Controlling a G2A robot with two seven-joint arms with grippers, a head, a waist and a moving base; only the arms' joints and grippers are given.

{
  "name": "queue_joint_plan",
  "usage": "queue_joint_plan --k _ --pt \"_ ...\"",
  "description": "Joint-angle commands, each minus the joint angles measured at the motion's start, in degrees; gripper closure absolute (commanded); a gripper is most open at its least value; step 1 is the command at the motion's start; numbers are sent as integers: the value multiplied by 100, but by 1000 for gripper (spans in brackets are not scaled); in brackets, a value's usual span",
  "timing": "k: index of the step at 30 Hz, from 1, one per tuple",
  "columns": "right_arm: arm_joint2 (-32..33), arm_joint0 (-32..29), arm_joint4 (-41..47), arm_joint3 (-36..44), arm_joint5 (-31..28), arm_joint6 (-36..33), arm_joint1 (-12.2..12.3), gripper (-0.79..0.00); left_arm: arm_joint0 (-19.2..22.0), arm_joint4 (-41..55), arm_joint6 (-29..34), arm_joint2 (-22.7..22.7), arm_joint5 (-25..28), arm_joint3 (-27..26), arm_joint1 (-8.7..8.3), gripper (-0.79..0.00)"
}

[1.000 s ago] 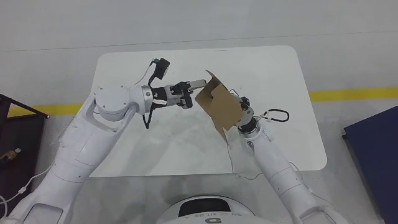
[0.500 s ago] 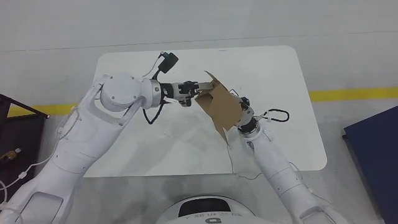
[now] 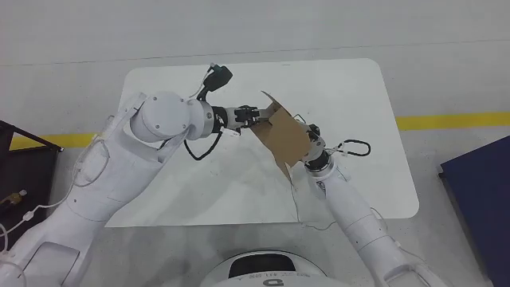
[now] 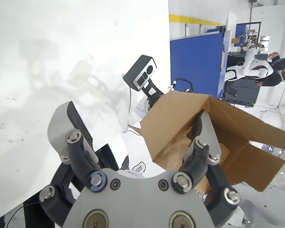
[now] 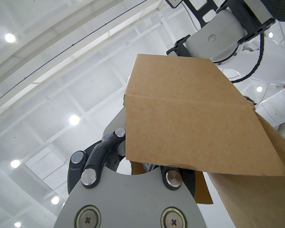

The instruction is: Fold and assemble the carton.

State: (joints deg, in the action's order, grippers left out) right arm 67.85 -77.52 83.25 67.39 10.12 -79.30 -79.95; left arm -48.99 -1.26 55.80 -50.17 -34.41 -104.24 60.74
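the white counter (image 3: 351, 96) lies under everything. the carton (image 3: 280, 134) does not rest on it: it is held up in the air, tilted, over the middle of the counter, between the two arms.

i judge the task as begun but far from finished. the brown carton is already opened from flat into a hollow sleeve. its end flaps (image 4: 258, 167) stand out loose and no end looks closed, so folding the flaps in and locking them is left to do.

the left gripper (image 3: 256, 114) is at the carton's left side and the right gripper (image 3: 313, 147) is at its right, lower edge. the top view gives this placing over the counter, but not the inside of the carton.

the left wrist view does give the inside. the left fingers (image 4: 79, 122) are spread wide and grip nothing. one pad is free in the air outside, the other reaches into the hollow near an inner corner, and a carton wall is between them.

the right wrist view gives the outer face with one crease across it. there the carton's edge goes down between the right fingers and hides their tips. i judge them closed on that edge, since nothing else carries the carton.
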Motion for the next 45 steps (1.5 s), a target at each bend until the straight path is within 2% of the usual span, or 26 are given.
queue_joint_plan --k 1,7,15,28,37,45 --pt "0 0 0 0 0 0 0 0 21 2 -5 19 -15 13 8 -785" --pt "0 0 0 0 0 0 0 0 19 43 -78 -3 -57 1 18 -785" --pt "0 0 0 0 0 0 0 0 -213 236 -170 -356 -6 -195 -44 -785" --pt "0 0 0 0 0 0 0 0 -678 505 -310 -986 406 -1120 -162 -785" --pt "0 0 0 0 0 0 0 0 -675 432 -307 -875 521 -1145 -158 -785" --pt "0 0 0 0 0 0 0 0 -513 77 -302 -597 272 -903 -135 -785"
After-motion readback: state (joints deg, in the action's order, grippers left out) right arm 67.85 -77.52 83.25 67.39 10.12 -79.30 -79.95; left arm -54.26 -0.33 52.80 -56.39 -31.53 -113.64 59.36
